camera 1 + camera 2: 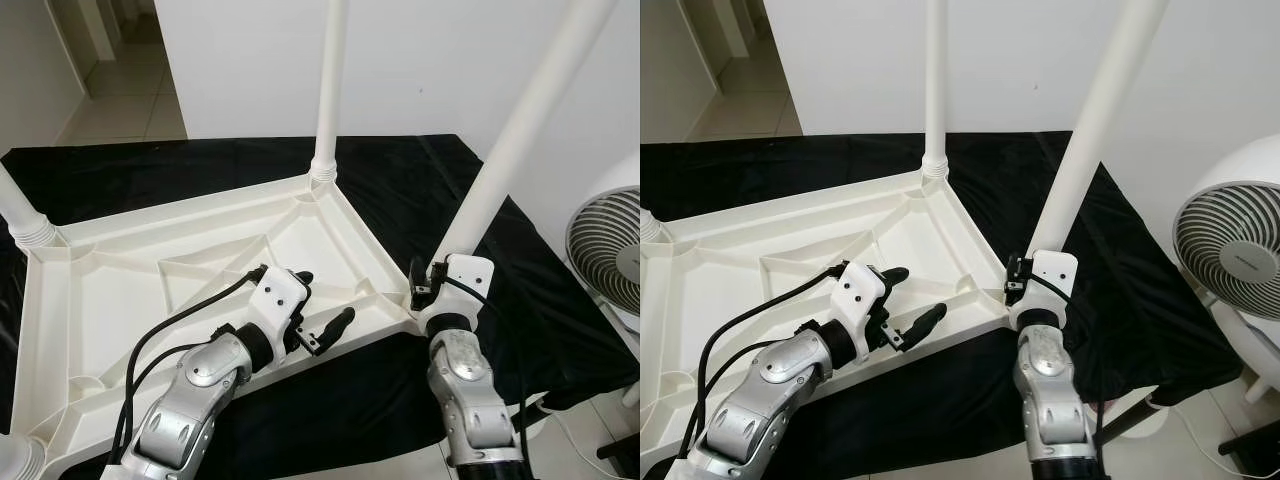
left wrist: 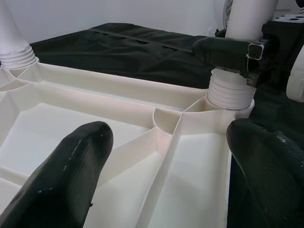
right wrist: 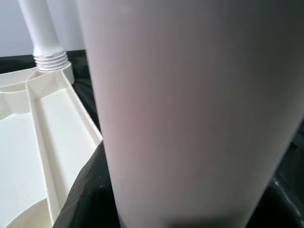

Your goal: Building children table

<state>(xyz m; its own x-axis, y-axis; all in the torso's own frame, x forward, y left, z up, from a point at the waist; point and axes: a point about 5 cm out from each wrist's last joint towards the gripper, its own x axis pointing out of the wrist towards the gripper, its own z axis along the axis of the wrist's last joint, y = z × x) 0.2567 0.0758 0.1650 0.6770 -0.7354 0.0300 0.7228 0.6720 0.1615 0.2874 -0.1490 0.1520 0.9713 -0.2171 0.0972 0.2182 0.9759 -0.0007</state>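
Right gripper clamped on a table leg at the near corner, left gripper spread above the upturned tabletop.

The right gripper (image 1: 432, 290) holds the near-right leg (image 1: 520, 125) low on its shaft, just above the ribbed collar where the leg meets the corner socket; one black finger (image 2: 223, 50) wraps across the shaft, and the leg leans toward the robot's right. The left gripper (image 1: 322, 302) hangs with fingers wide apart over the ribbed underside of the white tabletop (image 1: 130, 290), near its front edge and pointing at that same corner. The tabletop lies upside down on a black cloth (image 1: 400, 180). Another leg (image 1: 329, 90) stands upright at the far corner and a third leg (image 1: 22, 215) rises at the left. A white fan (image 1: 1230, 250) stands to the right on the floor.
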